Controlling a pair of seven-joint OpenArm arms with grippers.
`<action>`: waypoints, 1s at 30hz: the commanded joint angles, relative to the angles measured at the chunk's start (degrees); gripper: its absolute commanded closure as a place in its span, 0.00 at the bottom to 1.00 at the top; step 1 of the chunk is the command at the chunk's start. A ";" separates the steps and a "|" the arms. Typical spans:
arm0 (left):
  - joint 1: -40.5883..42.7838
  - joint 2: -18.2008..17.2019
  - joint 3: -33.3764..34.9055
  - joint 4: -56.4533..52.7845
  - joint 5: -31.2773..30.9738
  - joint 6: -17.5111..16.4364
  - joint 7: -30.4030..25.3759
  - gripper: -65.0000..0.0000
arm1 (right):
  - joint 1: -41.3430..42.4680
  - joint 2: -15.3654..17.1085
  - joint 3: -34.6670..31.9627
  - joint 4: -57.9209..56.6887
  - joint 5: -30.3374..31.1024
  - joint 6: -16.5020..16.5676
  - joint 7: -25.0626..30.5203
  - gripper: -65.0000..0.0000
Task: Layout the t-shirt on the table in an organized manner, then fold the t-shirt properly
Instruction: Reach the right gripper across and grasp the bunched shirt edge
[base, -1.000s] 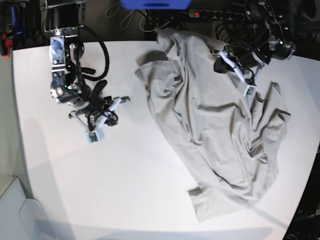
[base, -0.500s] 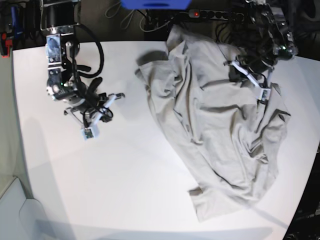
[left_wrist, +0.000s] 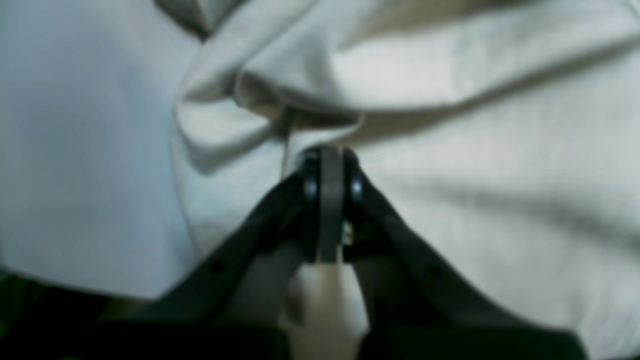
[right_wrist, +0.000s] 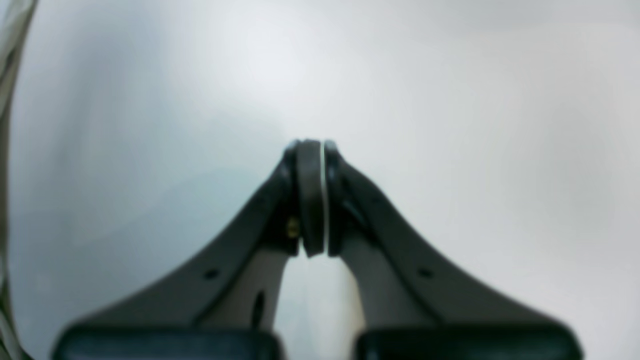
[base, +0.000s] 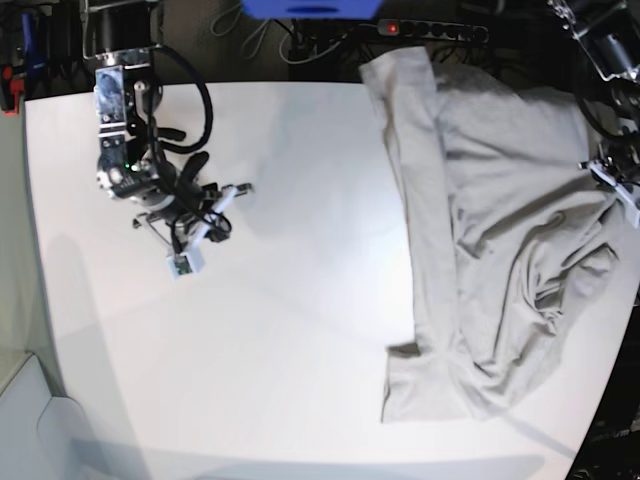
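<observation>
There is 1 light grey-beige cotton t-shirt (base: 490, 230), rumpled, and 1 large smooth white table (base: 300, 340) beneath it. 2 black robot arms show in the base view, so 2 grippers: 1 left gripper (base: 612, 182) and 1 right gripper (base: 200, 238). 1 black power strip (base: 430, 30) lies behind the table, with 1 blue box (base: 310, 8) nearby

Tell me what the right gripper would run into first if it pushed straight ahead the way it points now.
Most likely the bare white table. The right gripper is shut and empty, and its wrist view shows only tabletop beyond the tips. The t-shirt shows only at that view's left edge, off the line. Depth is unclear.
</observation>
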 joint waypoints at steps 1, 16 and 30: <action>-2.19 -2.28 -0.17 0.38 -1.00 -0.25 -0.93 1.00 | 0.66 0.23 0.15 1.07 0.39 0.37 1.10 1.00; -6.33 2.64 -14.94 13.66 -1.00 -5.48 12.78 1.00 | 6.38 -1.00 -6.01 1.07 0.39 0.37 1.10 1.00; 10.20 22.60 -18.72 30.54 -0.82 -5.48 13.05 1.00 | 23.87 -10.05 -16.73 -15.54 0.39 0.37 1.37 1.00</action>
